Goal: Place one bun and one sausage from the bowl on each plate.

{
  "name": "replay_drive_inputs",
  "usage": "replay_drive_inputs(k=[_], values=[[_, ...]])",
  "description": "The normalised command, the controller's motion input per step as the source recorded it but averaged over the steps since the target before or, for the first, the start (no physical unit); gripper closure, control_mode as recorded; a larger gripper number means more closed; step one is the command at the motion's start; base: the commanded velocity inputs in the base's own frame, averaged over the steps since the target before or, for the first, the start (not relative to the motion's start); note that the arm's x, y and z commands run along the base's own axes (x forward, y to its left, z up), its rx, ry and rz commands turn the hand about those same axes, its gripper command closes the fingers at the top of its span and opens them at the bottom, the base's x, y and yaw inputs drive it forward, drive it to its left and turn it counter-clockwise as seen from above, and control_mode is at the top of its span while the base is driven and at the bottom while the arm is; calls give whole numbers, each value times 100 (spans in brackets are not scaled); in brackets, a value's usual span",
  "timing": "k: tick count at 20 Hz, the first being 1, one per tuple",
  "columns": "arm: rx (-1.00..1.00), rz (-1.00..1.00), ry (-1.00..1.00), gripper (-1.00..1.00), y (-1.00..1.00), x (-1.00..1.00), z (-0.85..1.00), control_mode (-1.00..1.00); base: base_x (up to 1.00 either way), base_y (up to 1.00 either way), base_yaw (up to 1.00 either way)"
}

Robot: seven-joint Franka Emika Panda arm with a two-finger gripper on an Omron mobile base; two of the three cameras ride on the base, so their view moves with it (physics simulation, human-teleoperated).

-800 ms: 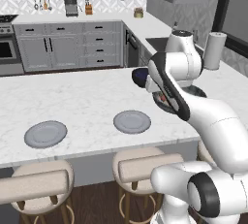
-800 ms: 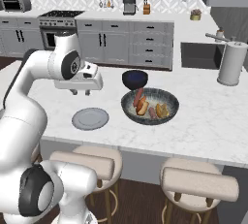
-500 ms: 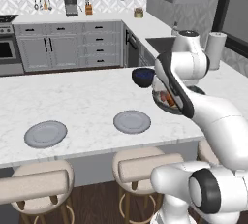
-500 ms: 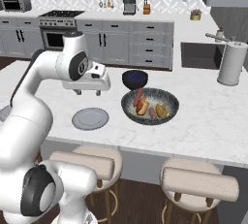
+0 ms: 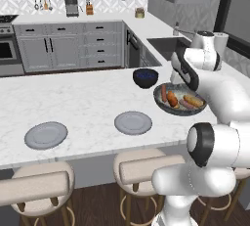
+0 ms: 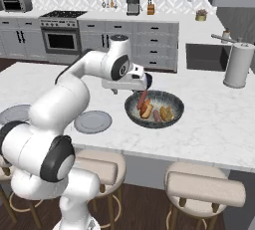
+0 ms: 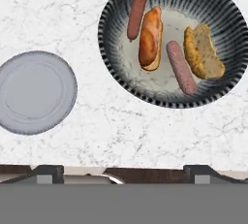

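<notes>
Dark tool wide open, empty, beside grey bowl.

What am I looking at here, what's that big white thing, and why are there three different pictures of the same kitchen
It is a computer-rendered kitchen with a white robot arm on a rolling base. Two pictures come from cameras behind the arm, to its left and right. The third looks straight down from a camera on its hand. On the marble counter sit two grey plates, one nearer the arm and one farther along. Both have nothing on them. The wide bowl holds two buns, one and another, and two sausages, one and another. A dark blue bowl stands behind it. The gripper is open and holds nothing, hovering over the counter beside the wide bowl.
</notes>
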Motion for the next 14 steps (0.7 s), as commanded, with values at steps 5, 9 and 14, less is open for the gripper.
replay_drive_inputs(k=[5,9,14], values=[[5,0,1,-100,-50,84,-63,-100,0,0,0],[4,0,1,-100,-12,85,-78,-100,0,0,0],[2,0,5,-100,-4,73,-71,-100,0,0,0]])
